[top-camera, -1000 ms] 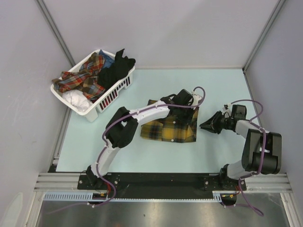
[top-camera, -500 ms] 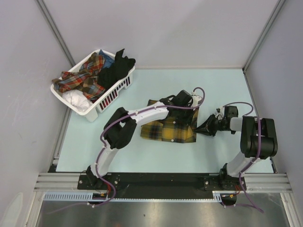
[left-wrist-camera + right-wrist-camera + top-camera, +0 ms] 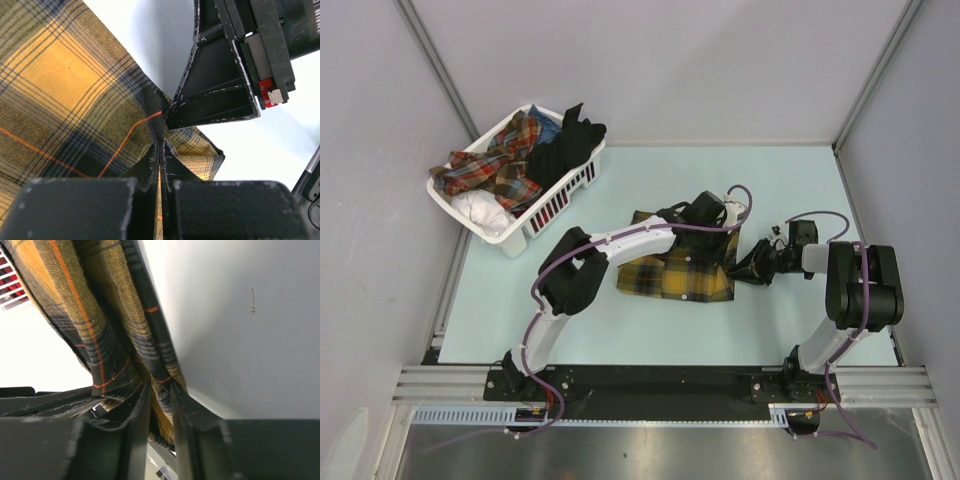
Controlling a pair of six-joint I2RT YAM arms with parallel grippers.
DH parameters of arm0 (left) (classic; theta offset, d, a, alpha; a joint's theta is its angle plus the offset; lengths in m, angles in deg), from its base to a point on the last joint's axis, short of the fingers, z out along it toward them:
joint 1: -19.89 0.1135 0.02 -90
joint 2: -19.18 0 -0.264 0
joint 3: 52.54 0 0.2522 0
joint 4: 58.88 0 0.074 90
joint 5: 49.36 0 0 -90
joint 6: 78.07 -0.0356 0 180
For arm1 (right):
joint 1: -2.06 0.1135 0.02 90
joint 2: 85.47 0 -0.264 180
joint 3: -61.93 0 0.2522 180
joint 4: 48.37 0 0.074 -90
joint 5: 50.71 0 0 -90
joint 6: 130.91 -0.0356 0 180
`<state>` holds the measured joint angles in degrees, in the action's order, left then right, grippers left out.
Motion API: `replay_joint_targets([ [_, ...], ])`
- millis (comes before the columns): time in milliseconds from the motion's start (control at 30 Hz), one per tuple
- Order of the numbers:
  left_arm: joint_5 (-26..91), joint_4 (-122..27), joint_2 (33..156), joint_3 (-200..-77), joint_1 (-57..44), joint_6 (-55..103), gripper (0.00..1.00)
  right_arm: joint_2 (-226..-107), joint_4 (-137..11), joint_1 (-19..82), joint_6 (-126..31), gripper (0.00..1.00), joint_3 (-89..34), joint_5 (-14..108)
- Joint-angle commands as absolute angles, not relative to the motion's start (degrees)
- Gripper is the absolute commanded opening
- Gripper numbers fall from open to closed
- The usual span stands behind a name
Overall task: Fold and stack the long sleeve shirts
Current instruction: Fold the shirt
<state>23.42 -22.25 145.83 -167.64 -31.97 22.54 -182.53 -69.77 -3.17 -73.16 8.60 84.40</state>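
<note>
A mustard-yellow and black plaid shirt (image 3: 672,277) lies partly folded in the middle of the table. My left gripper (image 3: 718,228) is over its far right corner, shut on a pinch of the plaid cloth (image 3: 90,100). My right gripper (image 3: 740,268) is at the shirt's right edge, its jaws slightly open around a thick fold of the same cloth (image 3: 127,345). The two grippers are close together; the right gripper's finger (image 3: 215,95) shows just beyond the left one.
A white slatted basket (image 3: 558,206) stands at the far left, holding a red plaid garment (image 3: 495,165), a black garment (image 3: 565,145) and white cloth (image 3: 480,210). Grey walls close in the table on three sides.
My right gripper has moved slightly left and down at the shirt's right edge, and its jaws have opened a little. The left gripper has stayed put.
</note>
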Motion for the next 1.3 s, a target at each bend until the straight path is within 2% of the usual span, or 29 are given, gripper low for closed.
replay_joint_targets([
  [0,22.53,-23.94,141.97,-166.85,-31.09,24.24,0.00,-181.63,-74.07,-4.09,-70.01,0.33,6.16,82.28],
  [200,22.62,-24.73,141.18,-165.01,-31.00,23.98,0.00,-181.01,-71.55,-1.90,-71.05,0.34,7.12,81.83],
  [333,22.62,-25.17,140.83,-163.87,-31.00,23.80,0.00,-183.29,-71.09,-0.84,-71.06,0.31,5.28,82.89],
  [367,22.62,-25.25,140.83,-163.78,-31.00,23.89,0.00,-183.73,-71.35,-1.01,-70.80,0.29,5.19,82.98],
  [400,22.53,-25.17,140.65,-163.69,-30.91,24.06,0.01,-183.91,-71.79,-1.62,-70.18,0.16,5.19,83.15],
  [433,22.27,-25.17,140.39,-163.34,-30.65,24.06,0.08,-183.91,-72.23,-1.98,-69.66,0.05,5.10,83.24],
  [467,22.35,-24.99,140.04,-163.07,-30.39,24.15,0.13,-183.47,-73.98,-2.24,-69.13,0.00,4.67,82.98],
  [533,21.83,-24.64,136.98,-161.33,-28.73,23.63,0.26,-182.77,-75.66,-3.12,-67.81,0.00,4.14,83.06],
  [667,19.73,-22.19,127.57,-154.04,-23.46,17.58,0.42,-181.54,-79.35,-3.12,-65.26,0.00,2.73,82.27],
  [700,19.11,-21.57,125.73,-152.02,-21.88,16.60,0.49,-181.54,-79.53,-3.03,-64.91,0.00,2.38,82.10],
  [800,16.73,-17.44,119.57,-145.16,-15.02,12.03,0.56,-182.67,-80.15,-2.77,-63.76,0.00,1.50,82.10],
  [900,17.25,-14.36,117.62,-140.49,-8.25,7.98,0.59,-183.73,-81.02,-2.51,-62.36,0.00,0.97,81.75],
  [1033,15.77,-13.92,118.32,-138.03,-0.87,6.84,0.57,-184.17,-82.43,-2.59,-60.95,0.00,0.36,80.78],
  [1267,8.65,-11.28,124.21,-139.78,0.99,6.74,0.44,-185.05,-83.84,-2.68,-59.63,0.00,-1.40,79.90],
])
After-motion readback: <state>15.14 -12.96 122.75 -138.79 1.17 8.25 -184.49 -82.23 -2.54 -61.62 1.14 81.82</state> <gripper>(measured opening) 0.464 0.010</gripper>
